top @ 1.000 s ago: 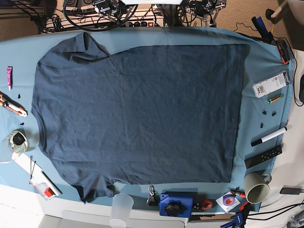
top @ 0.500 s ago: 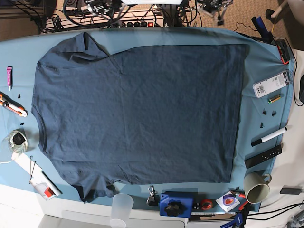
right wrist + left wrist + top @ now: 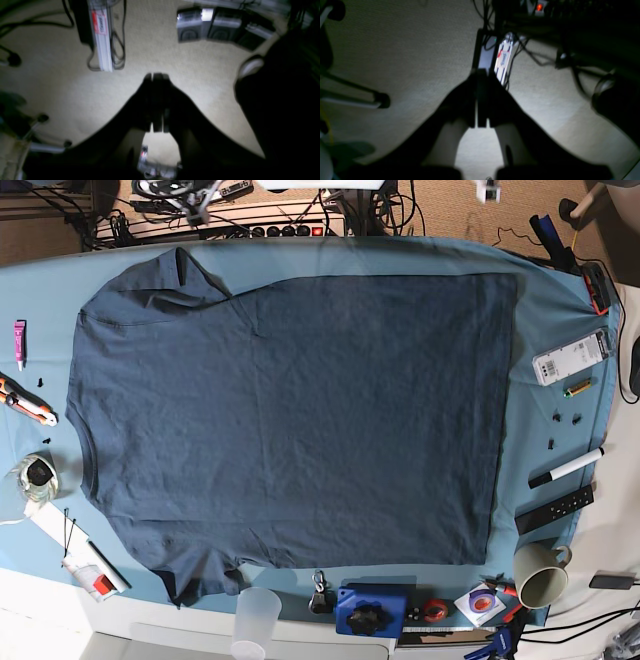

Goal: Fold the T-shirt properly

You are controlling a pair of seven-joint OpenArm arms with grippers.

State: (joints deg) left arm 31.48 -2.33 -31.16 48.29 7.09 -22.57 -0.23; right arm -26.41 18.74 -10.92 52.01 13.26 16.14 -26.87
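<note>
Sleeves: lying at the table's (image 3: 560, 300) left end.
T-shirt (image 3: 290, 420): lying spread flat; soft, limp, light; likely best pinched at hem corners or shoulders.
Right gripper (image 3: 157, 102): jaws pressing together, empty.
Left gripper (image 3: 481, 100): likewise, empty.

Left gripper (image 3: 481, 100) jaws pressed together, empty, right gripper (image 3: 156, 100) jaws likewise together, empty

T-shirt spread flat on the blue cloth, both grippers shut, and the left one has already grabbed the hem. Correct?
Not quite. The left gripper holds nothing: in the left wrist view its shut jaws hang over carpet. The base view shows the T-shirt flat and untouched on the blue cloth. The right gripper is shut too.
</note>
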